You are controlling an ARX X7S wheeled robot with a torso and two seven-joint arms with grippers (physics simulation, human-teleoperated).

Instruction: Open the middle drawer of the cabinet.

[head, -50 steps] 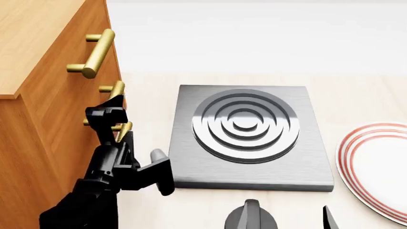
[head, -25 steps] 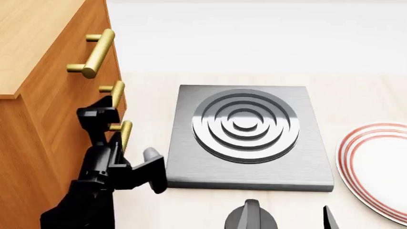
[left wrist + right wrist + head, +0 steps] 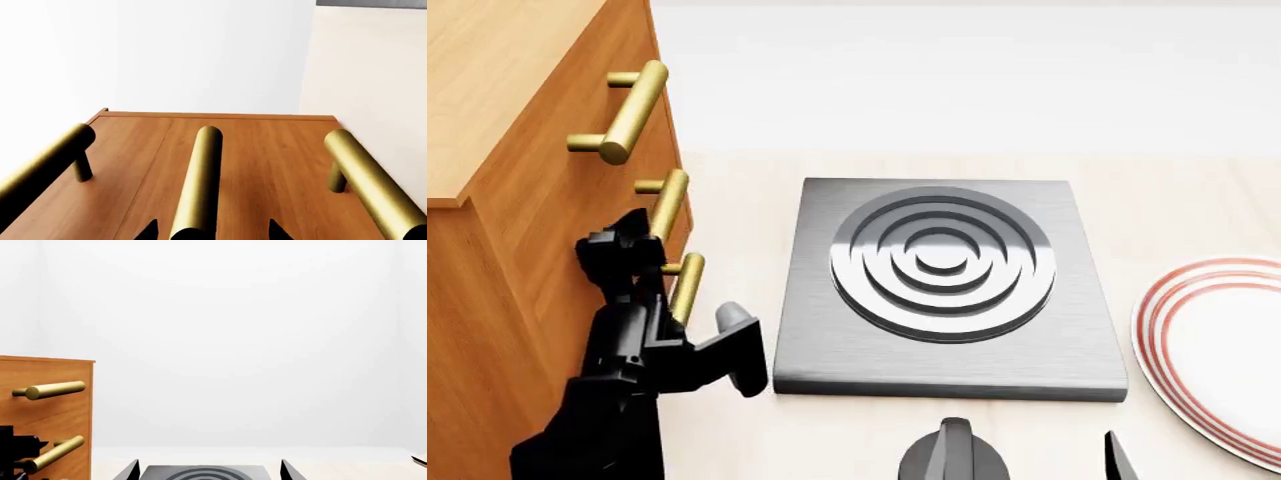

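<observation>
The orange-brown cabinet (image 3: 507, 90) stands at the left, with three brass bar handles down its front. The middle drawer's handle (image 3: 670, 200) is the centre one, and the drawer looks shut. My left gripper (image 3: 638, 238) is right at the cabinet front. In the left wrist view the gripper (image 3: 211, 234) is open, its two dark fingertips (image 3: 148, 232) either side of the middle handle (image 3: 203, 175), close to the drawer front (image 3: 267, 150). I cannot tell if they touch the bar. My right gripper (image 3: 208, 472) is open and empty, low at the front (image 3: 961, 455).
A grey hotplate (image 3: 941, 280) with raised rings lies on the pale table right of the cabinet; it also shows in the right wrist view (image 3: 203, 473). A white plate with red rings (image 3: 1221, 350) sits at the right edge. The top handle (image 3: 627, 110) and bottom handle (image 3: 689, 285) flank the middle one.
My left arm has moved left, toward the cabinet front, bringing the gripper closer around the middle handle. The drawers, hotplate and right arm have not moved.
</observation>
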